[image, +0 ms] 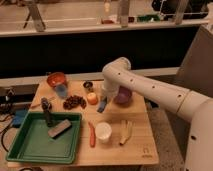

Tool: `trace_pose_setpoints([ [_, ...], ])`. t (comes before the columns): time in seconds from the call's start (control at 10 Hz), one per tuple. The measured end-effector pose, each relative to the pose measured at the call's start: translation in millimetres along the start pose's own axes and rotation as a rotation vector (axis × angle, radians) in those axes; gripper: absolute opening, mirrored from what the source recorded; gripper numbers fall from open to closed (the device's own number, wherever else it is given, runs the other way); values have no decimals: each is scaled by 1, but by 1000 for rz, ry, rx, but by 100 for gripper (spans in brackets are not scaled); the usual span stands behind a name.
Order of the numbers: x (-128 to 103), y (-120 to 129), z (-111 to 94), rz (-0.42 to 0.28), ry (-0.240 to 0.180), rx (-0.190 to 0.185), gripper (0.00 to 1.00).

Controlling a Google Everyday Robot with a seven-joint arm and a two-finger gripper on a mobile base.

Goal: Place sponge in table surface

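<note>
At the far left, a green tray (30, 150) sits on the front left corner of the wooden table (135, 150). A dark brush (47, 112) stands upright inside the tray near its back edge, and a grey block (60, 129) lies flat just beside it. Behind the tray, an orange bowl (56, 78) sits near the back left of the table, with a blue cup (61, 90) touching its front. To the right of the cup lies a dark bunch of grapes (74, 102). Further right, a small dark can (88, 85) stands toward the back, and an orange (92, 98) sits just in front of it. Toward the front, a carrot (92, 135) lies lengthwise beside a white cup (103, 132).

Near the middle of the table, the gripper (103, 101) points straight down, right beside the orange. The sponge (102, 107), blue and tilted, is at its tip, low over the wood or touching it; which one cannot be told, nor whether the gripper is clamped on it or has let go. Just right of the gripper is a purple bowl (124, 96), partly hidden by the arm (155, 92). In front of the bowl lies a pale yellow banana (125, 131). The white arm reaches in from the right edge
</note>
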Motion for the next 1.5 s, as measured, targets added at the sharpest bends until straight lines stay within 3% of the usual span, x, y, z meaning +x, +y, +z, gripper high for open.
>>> trace_pose_setpoints([
  [0.1, 3, 3, 13, -17, -12, -33, 0],
  [0.4, 9, 10, 29, -47, 4, -115, 1],
  [0.5, 11, 10, 34, -51, 13, -137, 7],
  [0.7, 15, 16, 40, -48, 28, -179, 22],
  [0.8, 15, 17, 50, -64, 30, -221, 47],
  [0.9, 16, 18, 57, -71, 26, -234, 57],
  [1.1, 18, 17, 67, -80, -17, -227, 76],
  [1.5, 20, 17, 68, -67, -68, -190, 80],
])
